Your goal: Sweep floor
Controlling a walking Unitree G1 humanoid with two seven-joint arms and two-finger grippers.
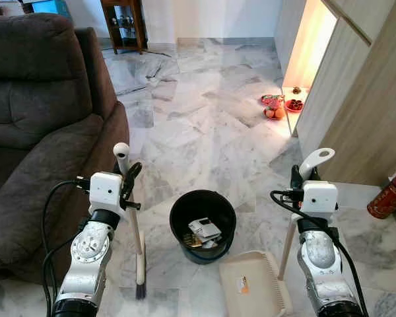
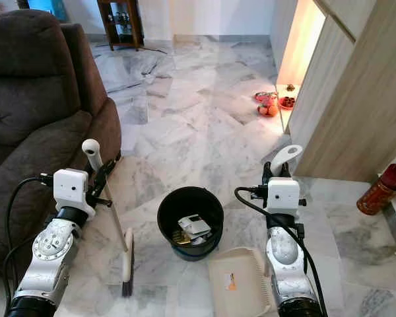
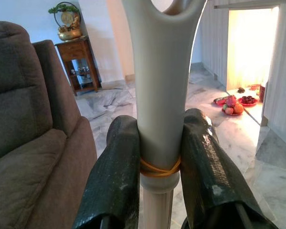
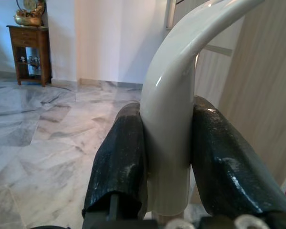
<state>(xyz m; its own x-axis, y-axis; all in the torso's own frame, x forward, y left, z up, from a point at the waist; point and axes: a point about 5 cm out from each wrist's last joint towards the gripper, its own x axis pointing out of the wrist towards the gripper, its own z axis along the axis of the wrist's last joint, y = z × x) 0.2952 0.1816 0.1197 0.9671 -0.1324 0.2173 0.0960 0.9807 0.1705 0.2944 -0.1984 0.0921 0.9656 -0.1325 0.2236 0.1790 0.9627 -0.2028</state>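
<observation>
My left gripper (image 1: 128, 177) is shut on the pale handle of a broom (image 1: 133, 224), whose dark bristles (image 1: 140, 290) rest on the marble floor left of the bin. In the left wrist view both black fingers (image 3: 115, 171) clamp the broom handle (image 3: 159, 105). My right gripper (image 1: 297, 177) is shut on the curved cream handle of a dustpan (image 1: 315, 161); the dustpan's tray (image 1: 254, 285) lies flat on the floor just right of the bin. A black bin (image 1: 202, 224) with paper scraps inside stands between my arms.
A dark brown sofa (image 1: 36, 125) fills the left side. A wooden wall panel (image 1: 356, 105) runs along the right, with a red canister (image 1: 388, 195) at its foot. Plates of fruit (image 1: 277, 107) sit by a lit niche. A wooden stand (image 1: 123, 25) is far back.
</observation>
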